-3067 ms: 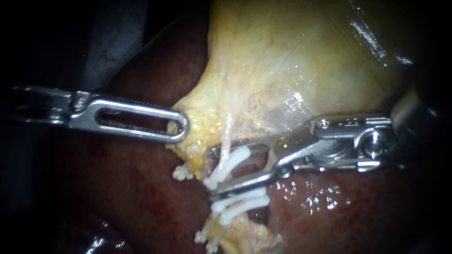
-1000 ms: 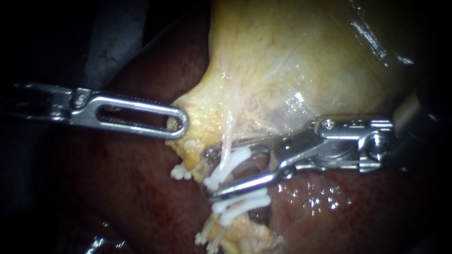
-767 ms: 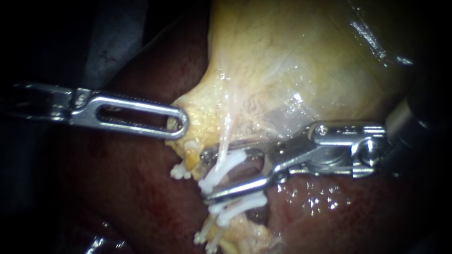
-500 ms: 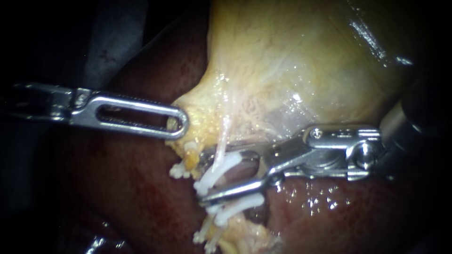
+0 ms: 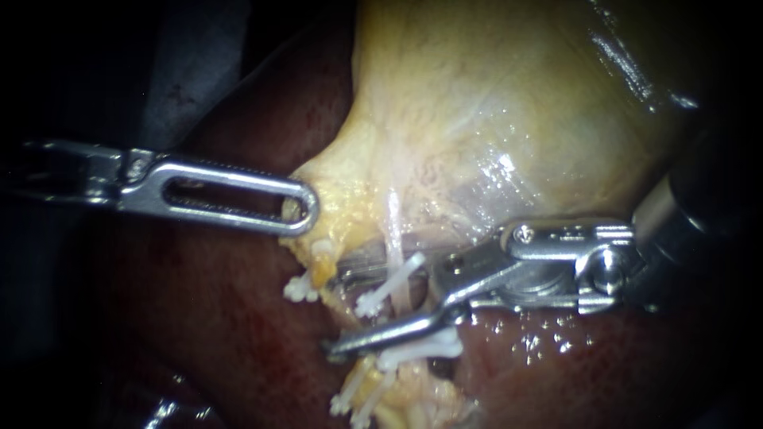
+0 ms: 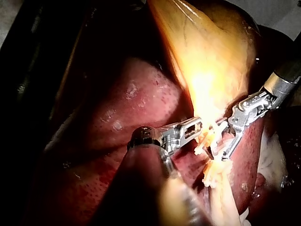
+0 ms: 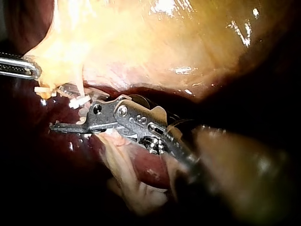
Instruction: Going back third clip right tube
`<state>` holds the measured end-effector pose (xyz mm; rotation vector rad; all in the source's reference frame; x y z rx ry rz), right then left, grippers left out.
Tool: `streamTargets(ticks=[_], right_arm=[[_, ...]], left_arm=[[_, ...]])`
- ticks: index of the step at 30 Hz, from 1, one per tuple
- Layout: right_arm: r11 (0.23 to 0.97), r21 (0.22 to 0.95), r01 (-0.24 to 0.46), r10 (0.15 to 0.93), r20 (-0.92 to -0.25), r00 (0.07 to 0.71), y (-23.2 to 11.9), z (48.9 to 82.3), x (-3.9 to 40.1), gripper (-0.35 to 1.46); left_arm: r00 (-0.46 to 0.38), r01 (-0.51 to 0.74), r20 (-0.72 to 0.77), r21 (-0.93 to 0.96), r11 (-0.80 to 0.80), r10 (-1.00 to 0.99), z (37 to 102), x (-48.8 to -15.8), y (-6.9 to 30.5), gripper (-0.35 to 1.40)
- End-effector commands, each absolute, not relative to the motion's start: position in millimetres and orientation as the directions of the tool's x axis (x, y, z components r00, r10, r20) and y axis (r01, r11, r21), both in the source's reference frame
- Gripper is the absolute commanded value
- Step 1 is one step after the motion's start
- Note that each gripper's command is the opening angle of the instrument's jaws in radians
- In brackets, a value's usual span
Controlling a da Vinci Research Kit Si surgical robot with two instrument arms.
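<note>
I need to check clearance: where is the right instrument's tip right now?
Endoscope view, lower centre: the right instrument comes in from the right below the gallbladder, its open jaws either side of a white clip.

Blackness closes in on nearly every side of a small lit area. In the endoscope view, a dull grey band [image 5: 195, 71] slants down through the dark at the upper left; what it is cannot be told. The far left and the right edge sink into full shadow. The light is a narrow pool from close by, strongest at the middle and fading quickly outward, and it throws small white glints [image 5: 540, 338] off wet surfaces. In the left wrist view, a dark surround [image 6: 42, 56] borders the lit area. Beyond it are two pale flat patches, well apart: one [image 6: 282, 12] whitish, the other [image 6: 7, 16] greyer. In the right wrist view the surroundings are deep shadow.
</note>
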<state>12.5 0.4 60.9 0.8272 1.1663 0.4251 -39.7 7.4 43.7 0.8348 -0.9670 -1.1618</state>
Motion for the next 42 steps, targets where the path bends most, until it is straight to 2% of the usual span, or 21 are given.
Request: streamTargets(ticks=[1, 29, 42], right_arm=[[0.643, 0.758, 0.113, 0.685, -0.634, 0.359, 0.7, 60.8, 12.2, 0.53], [0.667, 0.745, 0.026, 0.695, -0.634, 0.339, 4.6, 59.2, 4.1, 0.56], [0.74, 0.673, -0.007, 0.643, -0.703, 0.305, 8.7, 54.3, 0.5, 0.6]], left_arm=[[0.115, 0.352, 0.177, 0.913, 0.207, -0.977, 43.7, -39.6, 7.3, -0.35], [0.115, 0.352, 0.177, 0.913, 0.207, -0.977, 43.7, -39.6, 7.3, -0.35], [0.115, 0.352, 0.178, 0.913, 0.208, -0.977, 43.8, -39.6, 7.3, -0.35]])
